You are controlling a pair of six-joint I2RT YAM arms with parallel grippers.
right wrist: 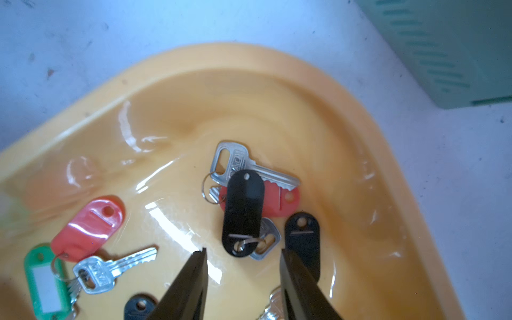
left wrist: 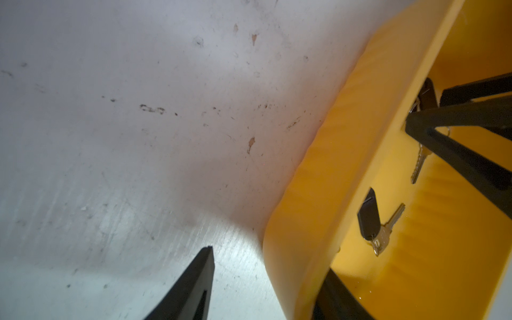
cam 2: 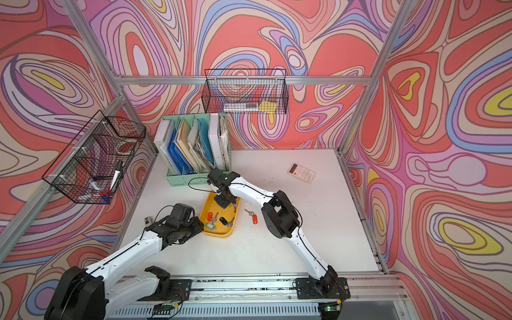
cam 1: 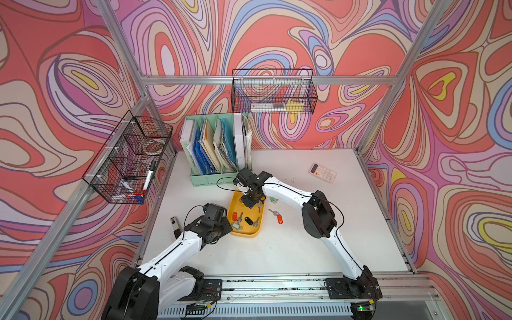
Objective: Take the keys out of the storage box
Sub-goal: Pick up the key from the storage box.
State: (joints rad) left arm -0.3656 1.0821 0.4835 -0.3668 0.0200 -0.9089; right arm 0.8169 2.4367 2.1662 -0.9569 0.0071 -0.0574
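Observation:
The yellow storage box point(cam 1: 243, 235) point(cam 2: 219, 234) lies mid-table in both top views. Inside it are keys with a red tag point(cam 1: 235, 215), a green tag point(cam 1: 236, 226) and a black tag point(cam 1: 248, 220). My right gripper point(cam 1: 250, 201) point(right wrist: 243, 251) hangs open over the box's far end, just above a black-tagged key set point(right wrist: 243, 213) lying on a red-tagged one point(right wrist: 277, 201). My left gripper point(cam 1: 225, 225) point(left wrist: 268, 260) is open and straddles the box's near left wall point(left wrist: 332, 166), one finger outside, one inside. A red-tagged set point(cam 1: 279, 219) and a green-tagged one point(cam 1: 273, 199) lie on the table beside the box.
A mint-green file holder point(cam 1: 219, 149) stands just behind the box. A white calculator point(cam 1: 322, 172) lies far right. Black wire baskets hang on the back wall point(cam 1: 273, 91) and the left wall point(cam 1: 127, 158). A small dark object point(cam 1: 174, 223) lies left of my left wrist.

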